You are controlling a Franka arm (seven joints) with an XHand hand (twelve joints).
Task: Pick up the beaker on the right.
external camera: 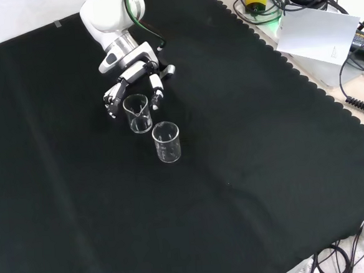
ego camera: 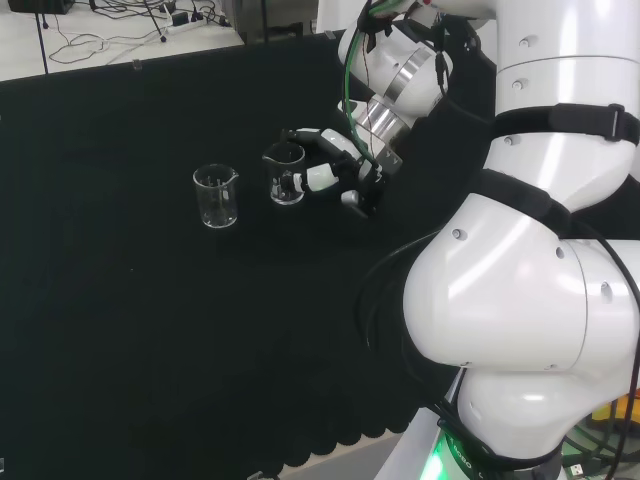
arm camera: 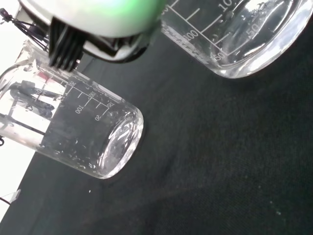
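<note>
The fingers are curved on both sides of the right beaker in the head view, but I cannot tell if they touch the glass. The hand is low over the black cloth. This beaker stands upright on the cloth. The other beaker stands near, to its left.

Black cloth spread over bench, scalloped edge seen at 1 to 4 o'clock in front view. White sheet of paper laid beyond it at 2 o'clock. Pale floor with loose cables seen at 11 o'clock in head view.
</note>
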